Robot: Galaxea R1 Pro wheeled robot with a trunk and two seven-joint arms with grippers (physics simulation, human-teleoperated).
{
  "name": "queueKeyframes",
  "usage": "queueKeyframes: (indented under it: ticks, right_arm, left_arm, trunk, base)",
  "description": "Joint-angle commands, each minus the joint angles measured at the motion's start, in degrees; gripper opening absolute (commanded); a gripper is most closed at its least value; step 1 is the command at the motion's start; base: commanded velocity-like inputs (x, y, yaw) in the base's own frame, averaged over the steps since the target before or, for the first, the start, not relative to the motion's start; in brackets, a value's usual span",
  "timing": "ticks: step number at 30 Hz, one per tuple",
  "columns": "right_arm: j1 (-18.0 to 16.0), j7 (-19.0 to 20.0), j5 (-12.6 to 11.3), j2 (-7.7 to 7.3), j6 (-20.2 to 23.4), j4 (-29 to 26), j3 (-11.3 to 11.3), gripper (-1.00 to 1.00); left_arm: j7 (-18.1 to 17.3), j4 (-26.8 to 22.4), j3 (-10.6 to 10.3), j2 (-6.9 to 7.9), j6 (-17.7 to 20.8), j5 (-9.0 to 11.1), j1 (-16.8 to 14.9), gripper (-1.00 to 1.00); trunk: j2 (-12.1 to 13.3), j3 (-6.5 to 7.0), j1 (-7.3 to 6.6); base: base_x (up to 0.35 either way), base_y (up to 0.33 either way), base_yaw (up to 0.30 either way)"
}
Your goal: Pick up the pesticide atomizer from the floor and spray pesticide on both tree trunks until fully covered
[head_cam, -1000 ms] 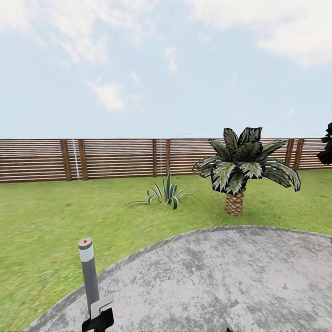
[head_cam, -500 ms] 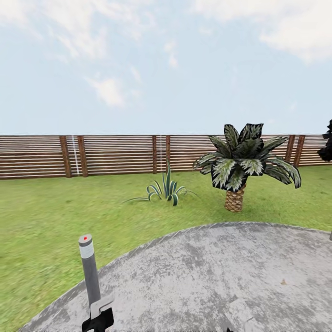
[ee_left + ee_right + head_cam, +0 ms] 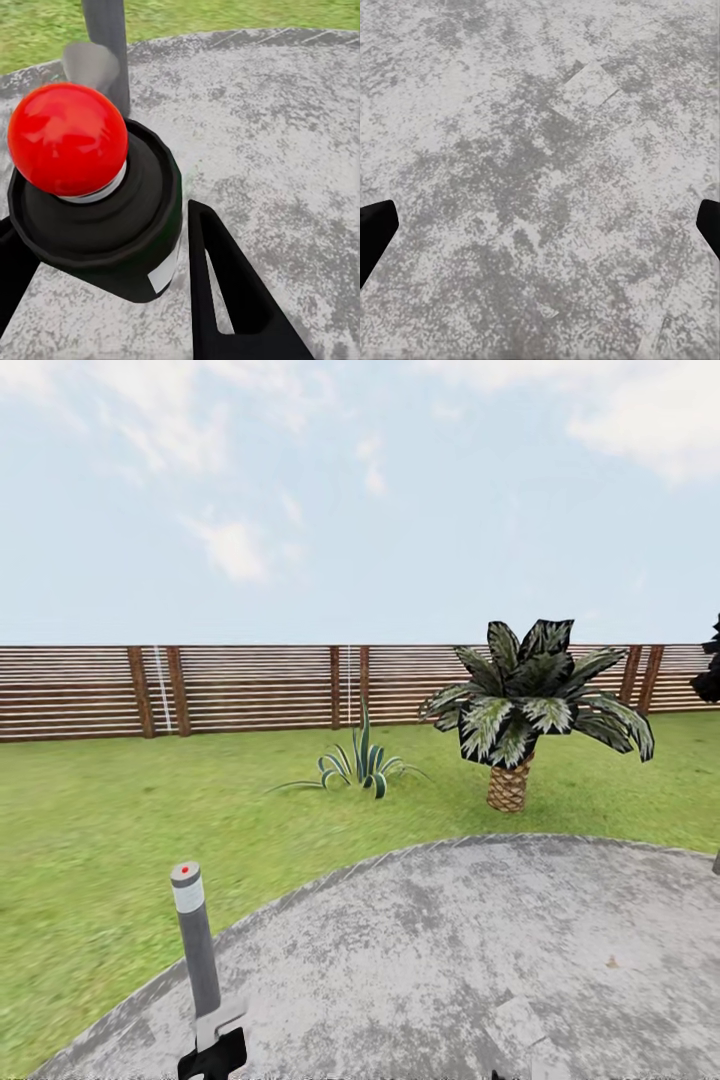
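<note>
Left end effector [image 3: 112, 300], fingers spread, holds the red-knobbed black atomizer; right end effector [image 3: 540, 225] spread over paving [image 3: 540, 150].

Outdoors, plainly a garden [image 3: 90, 820]: wide green lawn running back to a brown fence [image 3: 250, 688] of horizontal wooden slats on upright posts. Open blue sky with thin white cloud above it. Short palm [image 3: 520, 720] with a scaly trunk standing on the grass, spiky striped plant [image 3: 362, 768] just beside it toward the fence. Rounded patch of mottled grey paving [image 3: 470, 950] up close, curved edge meeting the turf. Grey bollard [image 3: 195, 940] with a red dot on top at that edge
</note>
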Motion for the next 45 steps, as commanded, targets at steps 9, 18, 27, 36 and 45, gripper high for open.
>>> queueKeyframes:
  ticks: [9,18,27,36,45]
  right_arm:
    - [0.0,-0.1,0.0,0.03,-0.2,0.0,-0.2,1.00]
    - [0.0,-0.1,0.0,0.03,-0.2,0.0,-0.2,1.00]
    - [0.0,-0.1,0.0,0.03,-0.2,0.0,-0.2,1.00]
    - [0.0,-0.1,0.0,0.03,-0.2,0.0,-0.2,1.00]
    - [0.0,-0.1,0.0,0.03,-0.2,0.0,-0.2,1.00]
  left_arm:
    - [0.3,0.0,-0.5,0.00,-0.2,0.4,0.0,-1.00]
    - [0.3,0.0,-0.5,0.00,-0.2,0.4,0.0,-1.00]
    - [0.3,0.0,-0.5,0.00,-0.2,0.4,0.0,-1.00]
    - [0.3,0.0,-0.5,0.00,-0.2,0.4,0.0,-1.00]
    - [0.3,0.0,-0.5,0.04,-0.2,0.4,0.0,-1.00]
  trunk:
    - [-0.1,-0.87,0.02]
    - [-0.1,-1.71,0.02]
    - [-0.1,-2.55,0.02]
    - [-0.1,-3.38,0.02]
    - [-0.1,-4.22,0.02]
  base:
    - [0.000,0.000,0.000]
    - [0.000,0.000,0.000]
    - [0.000,0.000,0.000]
    - [0.000,0.000,0.000]
    - [0.000,0.000,0.000]
